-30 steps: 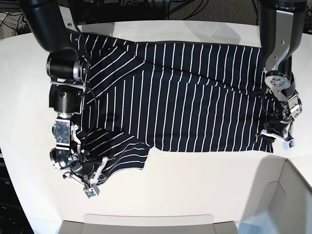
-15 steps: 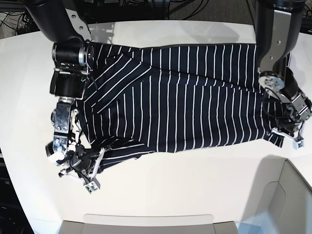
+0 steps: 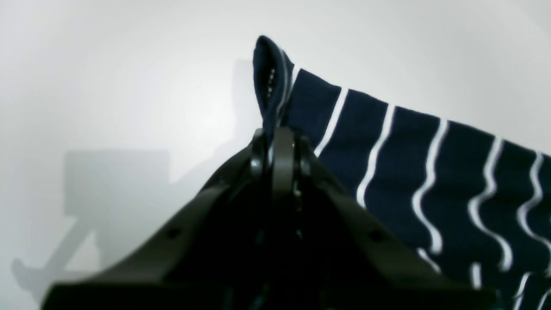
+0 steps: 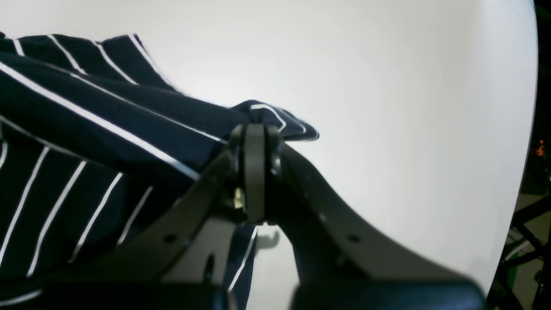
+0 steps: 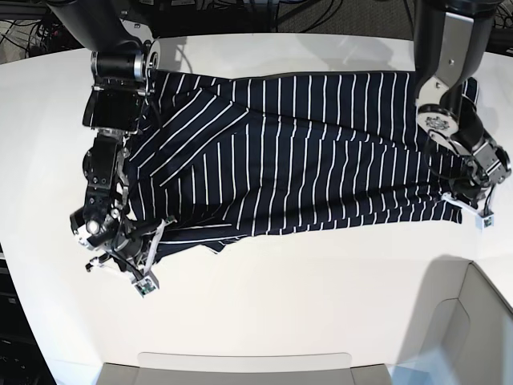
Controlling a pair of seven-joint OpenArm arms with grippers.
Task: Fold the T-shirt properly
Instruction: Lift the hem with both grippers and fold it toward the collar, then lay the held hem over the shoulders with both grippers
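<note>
Both grippers, left point(image 3: 275, 142) and right point(image 4: 255, 142), were clenched on near corners of the T-shirt point(image 5: 304, 152), probably to fold its near edge over.

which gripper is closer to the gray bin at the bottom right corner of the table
Left. The left gripper pinches the T-shirt hem just above the gray bin; the right gripper holds the opposite end, far across the table.
</note>
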